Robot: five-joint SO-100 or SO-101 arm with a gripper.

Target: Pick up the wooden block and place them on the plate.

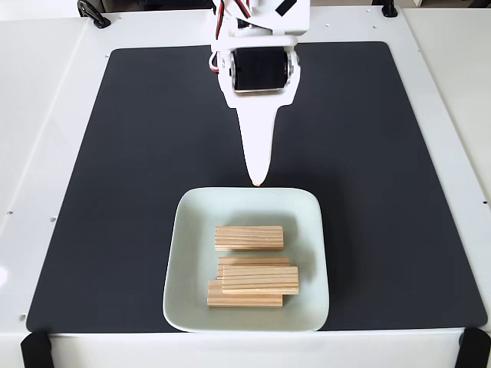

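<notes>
The pale mint-green plate (pixel 188 264) sits on the black mat at the near middle of the fixed view. Several wooden blocks lie inside it. One wooden block (pixel 248 238) lies alone toward the far side. The others form a small overlapping pile (pixel 255 283) toward the near side. My white gripper (pixel 257 181) points down the image, its tip just beyond the plate's far rim and apart from every block. Its fingers read as one closed taper with nothing between them.
A black mat (pixel 107 192) covers most of the white table (pixel 46 115). The arm's base and motor (pixel 259 46) stand at the far middle edge. Black clamps sit at the near corners (pixel 34 349). Bare mat lies left and right of the plate.
</notes>
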